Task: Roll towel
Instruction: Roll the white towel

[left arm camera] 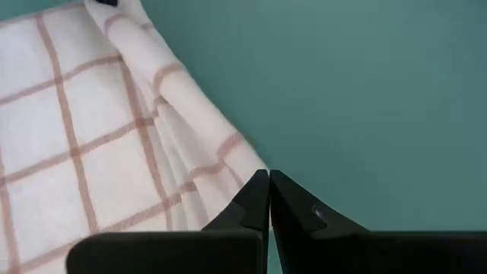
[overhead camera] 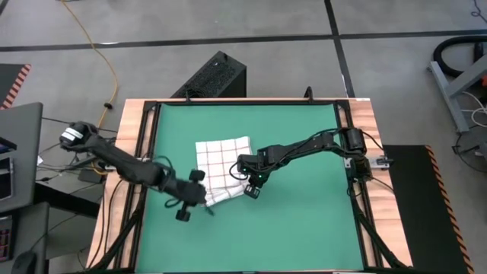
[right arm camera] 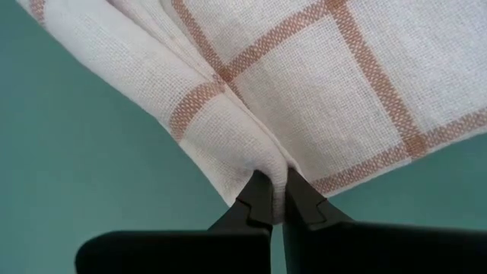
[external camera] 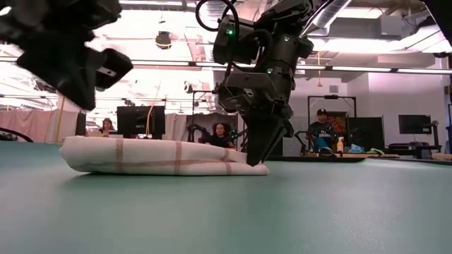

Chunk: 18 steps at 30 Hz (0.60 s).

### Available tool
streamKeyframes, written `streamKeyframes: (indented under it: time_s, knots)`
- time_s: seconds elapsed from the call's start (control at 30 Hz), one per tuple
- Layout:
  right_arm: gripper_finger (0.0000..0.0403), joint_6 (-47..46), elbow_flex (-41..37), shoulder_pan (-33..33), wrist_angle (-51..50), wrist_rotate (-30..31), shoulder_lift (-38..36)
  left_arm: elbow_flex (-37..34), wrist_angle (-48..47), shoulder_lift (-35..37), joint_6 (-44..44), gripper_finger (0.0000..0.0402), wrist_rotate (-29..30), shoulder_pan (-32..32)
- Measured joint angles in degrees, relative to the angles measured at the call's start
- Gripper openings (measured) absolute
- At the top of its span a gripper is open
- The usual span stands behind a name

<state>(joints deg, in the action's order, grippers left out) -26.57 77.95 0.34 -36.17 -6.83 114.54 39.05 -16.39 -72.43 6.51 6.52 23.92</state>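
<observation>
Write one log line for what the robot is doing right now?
step: rolling towel | right claw: shut, pinching towel's folded edge | left claw: shut, empty, beside towel | towel: partly rolled on green mat

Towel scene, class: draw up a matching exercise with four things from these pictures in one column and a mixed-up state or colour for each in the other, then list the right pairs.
Things:
1. towel
2. left claw
3. right claw
4. mat

States:
A. plain green
B. shut, holding nothing
C. pinching a towel corner
D. white with red check lines, partly rolled

Pairs: 1-D, 2-B, 3-C, 4-A
</observation>
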Motion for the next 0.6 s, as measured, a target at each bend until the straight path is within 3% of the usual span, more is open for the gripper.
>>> streamKeyframes:
  time_s: [0.13, 0.23, 0.5, 0.6]
  knots:
    - [0.0017, 0.0, 0.0, 0.0, 1.2, 0.1, 0.0, 0.0, 4.5, -2.2, 0.7, 0.0, 5.9, 4.7]
    - [0.0017, 0.0, -0.1, -0.1, 1.6, 0.1, 0.0, 0.3, 9.1, -2.7, 2.7, 0.0, 5.7, 6.8]
    - [0.0017, 0.0, -0.1, -0.1, 2.7, 1.1, 0.1, 1.0, 6.9, -10.9, 6.5, 0.0, 6.0, 11.1]
    - [0.0017, 0.0, -0.1, -0.1, 2.7, 1.4, 0.1, 2.9, 5.4, -14.8, 7.6, 0.0, 9.0, 12.0]
